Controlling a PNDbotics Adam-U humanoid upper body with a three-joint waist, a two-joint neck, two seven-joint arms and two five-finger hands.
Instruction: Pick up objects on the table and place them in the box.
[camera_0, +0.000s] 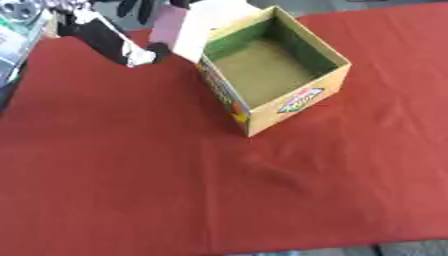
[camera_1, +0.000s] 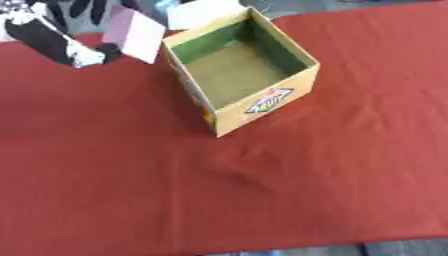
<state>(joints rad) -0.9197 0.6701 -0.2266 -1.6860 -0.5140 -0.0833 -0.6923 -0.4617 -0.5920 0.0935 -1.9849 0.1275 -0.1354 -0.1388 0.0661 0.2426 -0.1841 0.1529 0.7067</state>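
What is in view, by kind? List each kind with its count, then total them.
Open cardboard box: 1
Pink block, held in the left hand beside the box: 1
Red tablecloth: 1
Total: 3

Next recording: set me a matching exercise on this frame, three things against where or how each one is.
Things:
1. box
2. pink object
3. tablecloth

States:
A. red, covering the table
B. open on top, nothing visible inside
C. held up at the box's upper left in the left hand

Pairs: 1-B, 2-C, 3-A
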